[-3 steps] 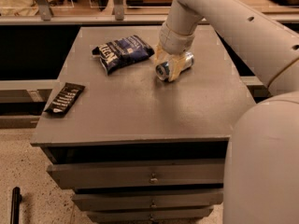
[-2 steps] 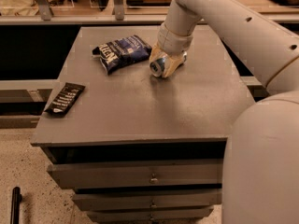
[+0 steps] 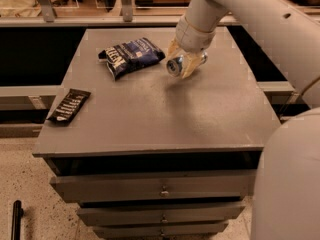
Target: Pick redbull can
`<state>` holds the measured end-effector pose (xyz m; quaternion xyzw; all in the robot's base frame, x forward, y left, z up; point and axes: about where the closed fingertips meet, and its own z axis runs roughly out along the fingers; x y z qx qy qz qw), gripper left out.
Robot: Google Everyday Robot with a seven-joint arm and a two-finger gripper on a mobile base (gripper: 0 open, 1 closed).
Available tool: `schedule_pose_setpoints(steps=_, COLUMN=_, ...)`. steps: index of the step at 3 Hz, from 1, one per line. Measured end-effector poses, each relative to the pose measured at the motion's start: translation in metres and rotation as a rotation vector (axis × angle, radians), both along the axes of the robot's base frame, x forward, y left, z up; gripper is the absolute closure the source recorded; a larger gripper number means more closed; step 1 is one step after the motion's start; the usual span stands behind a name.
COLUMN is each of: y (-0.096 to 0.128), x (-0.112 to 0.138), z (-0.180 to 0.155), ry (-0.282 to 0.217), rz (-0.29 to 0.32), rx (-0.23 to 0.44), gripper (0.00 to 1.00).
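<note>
Compared with 1 second ago, we see the gripper and the can higher in the view but no nearer the bag. The jaws are clenched on the can, 1 yellowish finger on each side. The can lies tilted just right of the bag, its silver end facing us. We cannot tell whether it is clear of the table.

The bag lies crumpled near the table's far edge. A wrapper lies well to the front left of the bag, at the table's left edge. Nothing lies between the bag and the can.

The gripper covers most of the can's body. The arm runs out of view to the right of the bag. The print on the bag is too blurred to read.
</note>
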<state>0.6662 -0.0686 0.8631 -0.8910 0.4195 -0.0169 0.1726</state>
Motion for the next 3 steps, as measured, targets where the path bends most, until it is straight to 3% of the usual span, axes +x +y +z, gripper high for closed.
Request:
schedule_pose_setpoints(steps=2, y=-0.043, x=-0.005, z=0.098, ry=-0.179, rz=-0.107, rx=0.272, gripper=1.0)
schedule_pose_setpoints(steps=3, y=-0.043, x=-0.005, z=0.098, ry=-0.179, rz=-0.107, rx=0.272, gripper=1.0)
